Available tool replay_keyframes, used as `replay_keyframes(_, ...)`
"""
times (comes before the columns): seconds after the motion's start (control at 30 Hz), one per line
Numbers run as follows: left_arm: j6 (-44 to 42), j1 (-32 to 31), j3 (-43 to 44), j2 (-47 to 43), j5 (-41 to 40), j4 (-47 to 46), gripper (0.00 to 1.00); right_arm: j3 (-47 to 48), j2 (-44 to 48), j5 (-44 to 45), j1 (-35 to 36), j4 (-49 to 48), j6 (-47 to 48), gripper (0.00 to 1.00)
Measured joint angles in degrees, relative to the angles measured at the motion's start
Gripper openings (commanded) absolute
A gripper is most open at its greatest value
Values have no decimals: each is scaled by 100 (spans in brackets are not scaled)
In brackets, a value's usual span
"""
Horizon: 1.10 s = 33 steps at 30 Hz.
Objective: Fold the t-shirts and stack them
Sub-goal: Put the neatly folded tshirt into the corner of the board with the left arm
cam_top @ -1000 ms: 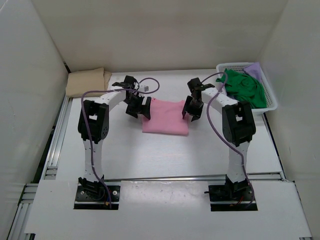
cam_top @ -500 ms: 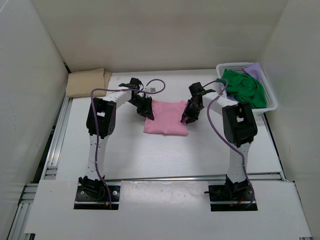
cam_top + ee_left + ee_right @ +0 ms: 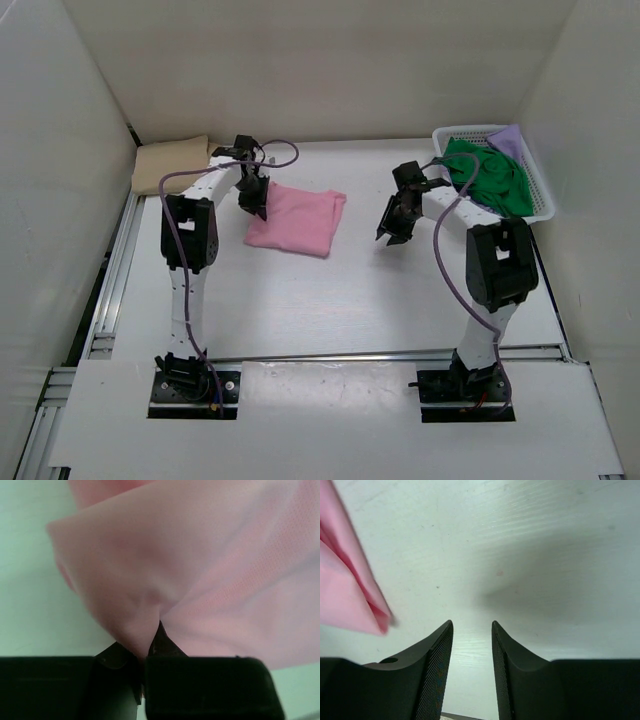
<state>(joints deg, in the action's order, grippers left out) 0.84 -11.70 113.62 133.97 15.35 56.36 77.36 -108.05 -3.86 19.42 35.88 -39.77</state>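
The folded pink t-shirt lies on the table left of centre. My left gripper is shut on its left edge, and in the left wrist view pink cloth bunches between the black fingers. My right gripper hangs open over bare table to the right of the shirt, holding nothing; a pink shirt corner shows at the left of its view. A folded tan t-shirt rests at the back left. The green t-shirt and the light purple t-shirt lie in the basket.
The white mesh basket stands at the back right against the wall. White walls close in the table on three sides. Metal rails run along the table's left edge and front.
The left gripper closed on the pink shirt's left edge and dragged it leftward. The right gripper closed a little and is now clear of the shirt's right edge.
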Motion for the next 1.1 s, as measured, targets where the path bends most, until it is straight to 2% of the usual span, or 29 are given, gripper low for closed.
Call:
replay_keyframes(0.3, -55, -70, 155, -13, -3014, -286, 10, -2, 584, 422, -142, 278, 289, 43)
replay_keyframes(0.53, -90, 11, 1456, 437, -4736, -1051, 10, -118, 612, 592, -192, 428, 361, 43)
replay_keyframes(0.77, -92, 223, 2072, 723, -5549, -1766, 10, -225, 627, 798, -216, 514, 444, 43)
replay_keyframes(1.1, -98, 791, 2415, 850, -5716, -2299, 10, -380, 643, 964, -216, 625, 544, 43)
